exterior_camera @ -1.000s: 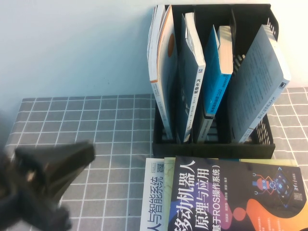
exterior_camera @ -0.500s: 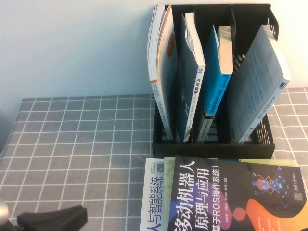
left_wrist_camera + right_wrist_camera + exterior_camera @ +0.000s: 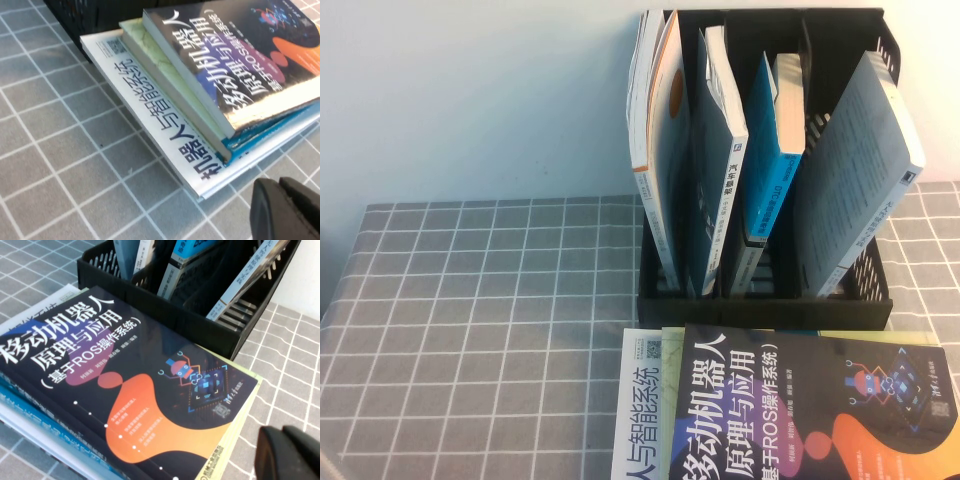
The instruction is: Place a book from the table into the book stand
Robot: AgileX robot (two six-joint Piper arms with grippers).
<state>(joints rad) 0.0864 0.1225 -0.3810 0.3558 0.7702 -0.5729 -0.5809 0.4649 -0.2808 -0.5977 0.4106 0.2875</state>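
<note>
Several books lie in a stack (image 3: 790,410) on the bench (image 3: 470,300), just in front of the stand (image 3: 770,305). The thin white book (image 3: 646,110) leans in the stand's left slot. Left pincer (image 3: 282,202) hangs over the bench by the stack's corner; right pincer (image 3: 290,450) is by another corner. Both are closed.

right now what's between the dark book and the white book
Left wrist view: a pale green book with a blue spine. The left gripper hovers off the white book's corner, right gripper off the dark book's.
</note>
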